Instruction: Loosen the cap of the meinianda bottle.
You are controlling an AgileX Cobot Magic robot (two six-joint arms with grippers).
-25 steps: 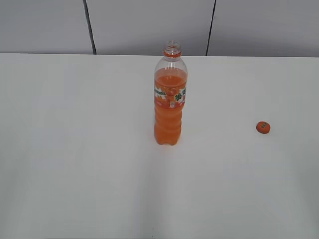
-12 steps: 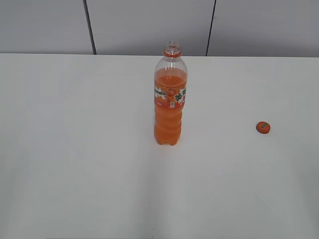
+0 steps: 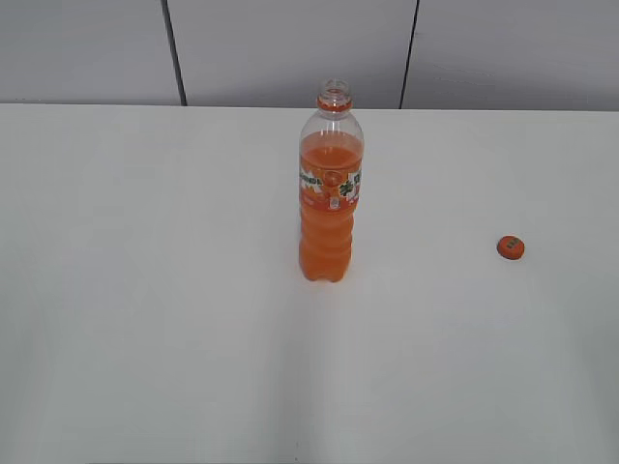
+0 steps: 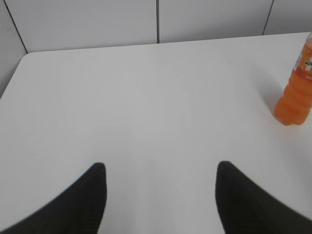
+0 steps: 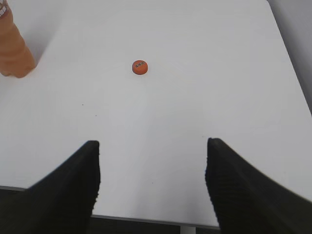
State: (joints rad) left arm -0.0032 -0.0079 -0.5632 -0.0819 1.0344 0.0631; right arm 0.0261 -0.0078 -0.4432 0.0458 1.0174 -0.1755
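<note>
The meinianda bottle (image 3: 331, 198) stands upright near the middle of the white table, its mouth open with only the orange neck ring on it. It also shows at the right edge of the left wrist view (image 4: 296, 87) and the top left of the right wrist view (image 5: 13, 51). The orange cap (image 3: 511, 247) lies flat on the table to the bottle's right, also in the right wrist view (image 5: 140, 67). My left gripper (image 4: 160, 170) is open and empty, far left of the bottle. My right gripper (image 5: 152, 148) is open and empty, short of the cap. Neither gripper shows in the exterior view.
The white table (image 3: 145, 290) ends at a grey panelled wall (image 3: 290, 48) at the back. Its near edge (image 5: 146, 220) and right edge show in the right wrist view. Its left corner (image 4: 27, 56) shows in the left wrist view.
</note>
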